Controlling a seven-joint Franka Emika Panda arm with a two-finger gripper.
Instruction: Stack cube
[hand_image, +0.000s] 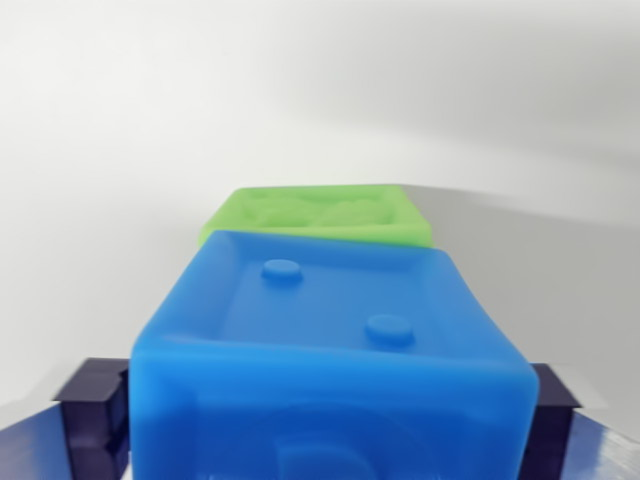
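- At the wrist view's left I see a dark finger pad (95, 410) of the gripper (320, 420) pressed against the side of the blue cube (330, 350); pale, bare table (90, 200) lies beyond it.
- In the middle, the blue cube fills the lower frame, pinched between the two pads; its top face is recessed, with two raised round studs; the near edge is blurred, so I cannot read the embossing on its front.
- Just past it sits the green cube (320, 215), its hollowed top partly showing; the blue one overlaps it in the view, but I cannot tell whether they touch or whether blue hangs above.
- At the right, the other pad (555, 410) presses the opposite face; the hold looks square and centred.
- My judgement on handling: both cubes look like light, hollow moulded plastic, smooth and fairly stiff, perhaps a little slippery; flat side faces are the place to hold; I expect the stack to need careful alignment.
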